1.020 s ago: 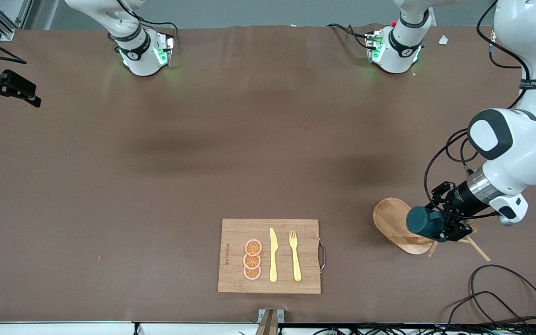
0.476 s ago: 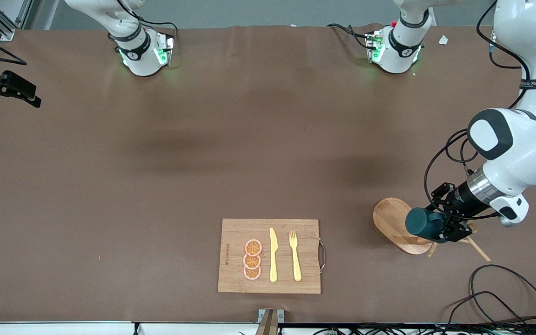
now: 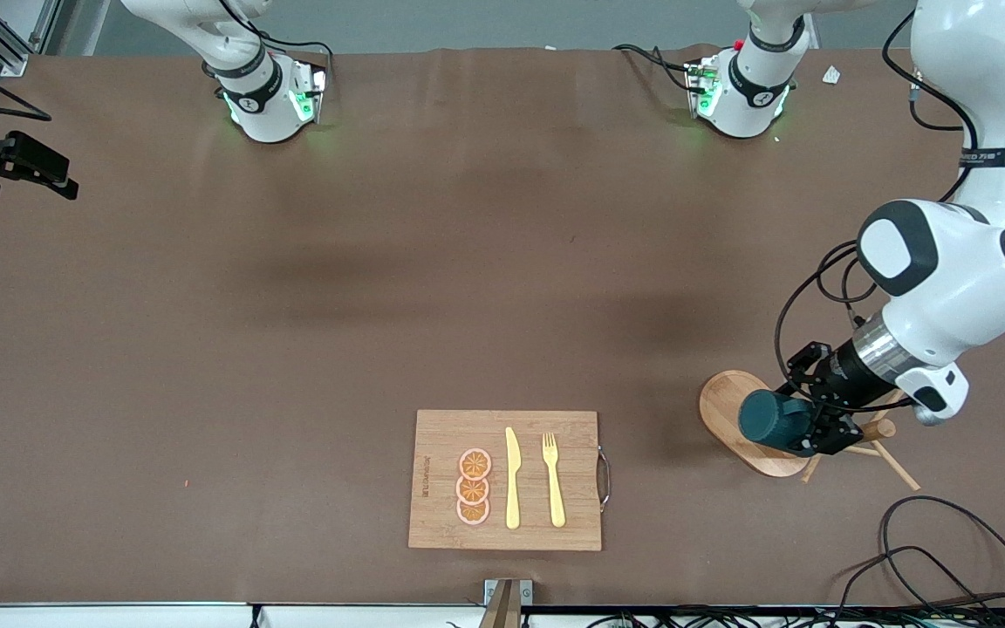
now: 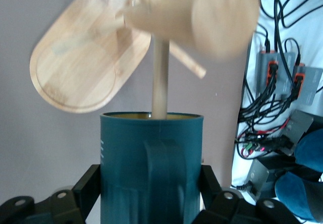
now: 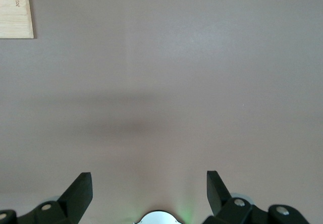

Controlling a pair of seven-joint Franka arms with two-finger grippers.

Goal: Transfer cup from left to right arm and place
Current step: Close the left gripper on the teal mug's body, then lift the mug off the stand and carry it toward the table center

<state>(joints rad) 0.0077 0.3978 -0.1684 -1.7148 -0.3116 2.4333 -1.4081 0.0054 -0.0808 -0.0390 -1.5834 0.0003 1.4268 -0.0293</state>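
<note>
The dark teal ribbed cup [image 3: 762, 417] is held on its side in my left gripper [image 3: 808, 427], which is shut on it high above the oval wooden base [image 3: 723, 403] of a peg stand. In the left wrist view the cup [image 4: 151, 163] fills the space between the fingers [image 4: 87, 189], handle toward the camera. A wooden peg [image 4: 160, 77] of the stand reaches to its ochre-rimmed mouth. My right gripper [image 3: 62, 181] is open and empty, waiting in the air over the right arm's end of the table; its wrist view shows its own gripper [image 5: 149, 176] over bare table.
A wooden cutting board [image 3: 441, 436] with orange slices [image 3: 474, 487], a yellow knife [image 3: 512, 478] and a yellow fork [image 3: 552, 478] lies near the table's front edge. Black cables [image 3: 947, 549] trail at the left arm's end. The stand's pegs [image 3: 882, 449] stick out beside the left gripper.
My left gripper has carried the cup a little toward the right arm's end, farther over the oval base and along the peg. The right gripper has not moved.
</note>
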